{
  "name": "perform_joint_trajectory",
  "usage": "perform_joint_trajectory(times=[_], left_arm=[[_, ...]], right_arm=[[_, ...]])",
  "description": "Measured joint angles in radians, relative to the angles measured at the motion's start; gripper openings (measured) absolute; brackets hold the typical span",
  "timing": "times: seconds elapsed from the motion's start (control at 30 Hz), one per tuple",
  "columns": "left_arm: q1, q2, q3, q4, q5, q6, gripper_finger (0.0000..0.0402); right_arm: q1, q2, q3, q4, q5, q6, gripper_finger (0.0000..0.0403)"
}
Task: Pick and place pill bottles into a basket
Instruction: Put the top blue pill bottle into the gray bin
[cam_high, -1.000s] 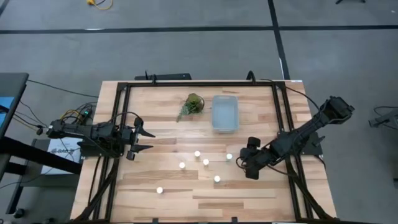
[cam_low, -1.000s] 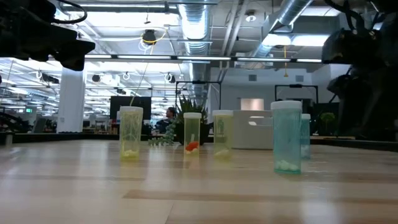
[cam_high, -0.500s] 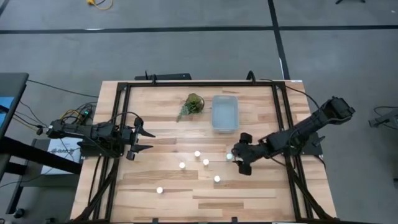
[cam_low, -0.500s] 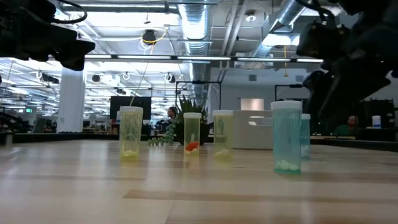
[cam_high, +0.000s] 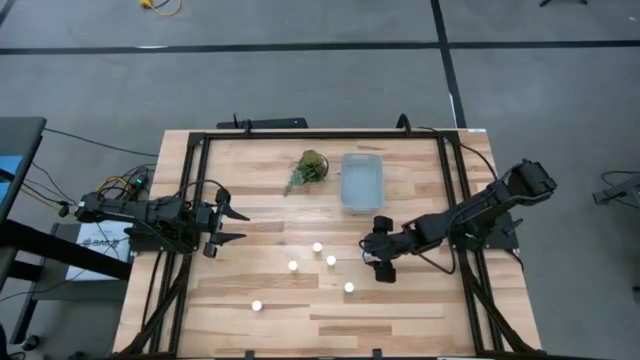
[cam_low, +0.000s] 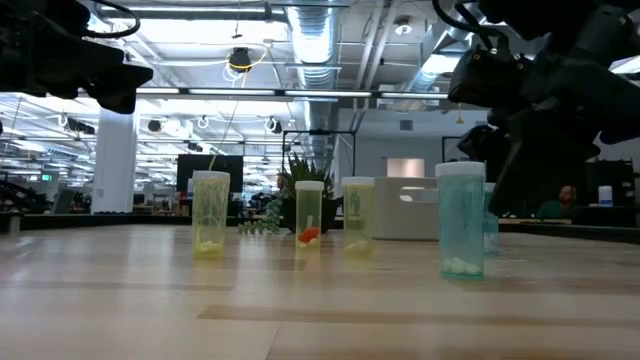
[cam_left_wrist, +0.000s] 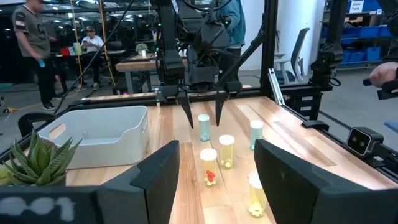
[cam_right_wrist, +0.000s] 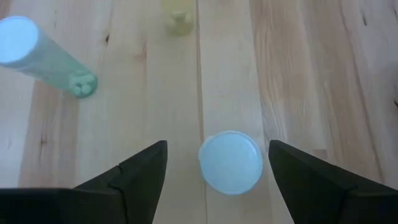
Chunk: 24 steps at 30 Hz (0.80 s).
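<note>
Wooden table (cam_high: 420, 170): right end effector (cam_right_wrist: 214, 163) straddles a pill bottle (cam_right_wrist: 231, 162).

We see two dark, nearly black arms built of slim jointed links with bulkier blocks at the joints. The left hand (cam_high: 225, 225) ends in two thin pointed fingers; coloured wires show near that arm's base. The right hand (cam_high: 378, 258) is a chunky black block, and its fingers (cam_right_wrist: 134, 174) look like broad, matte black wedges.
</note>
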Motion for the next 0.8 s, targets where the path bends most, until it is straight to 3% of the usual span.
perform_joint_trajectory(times=[0.13,0.5,0.63,0.8], left_arm=[[0.0,0.0,0.0,0.0,0.0,0.008,0.0199],[0.0,0.0,0.0,0.0,0.0,0.0,0.0199],[0.0,0.0,0.0,0.0,0.0,0.008,0.0199],[0.0,0.0,0.0,0.0,0.0,0.001,0.0199]], right_arm=[[-0.001,-0.001,0.0,-0.001,0.0,0.0,0.0242],[-0.001,-0.004,0.0,-0.001,0.0,0.0,0.0104],[-0.001,-0.004,0.015,-0.01,0.0,-0.01,0.0097],[-0.003,-0.004,0.102,-0.087,0.002,-0.071,0.0126]])
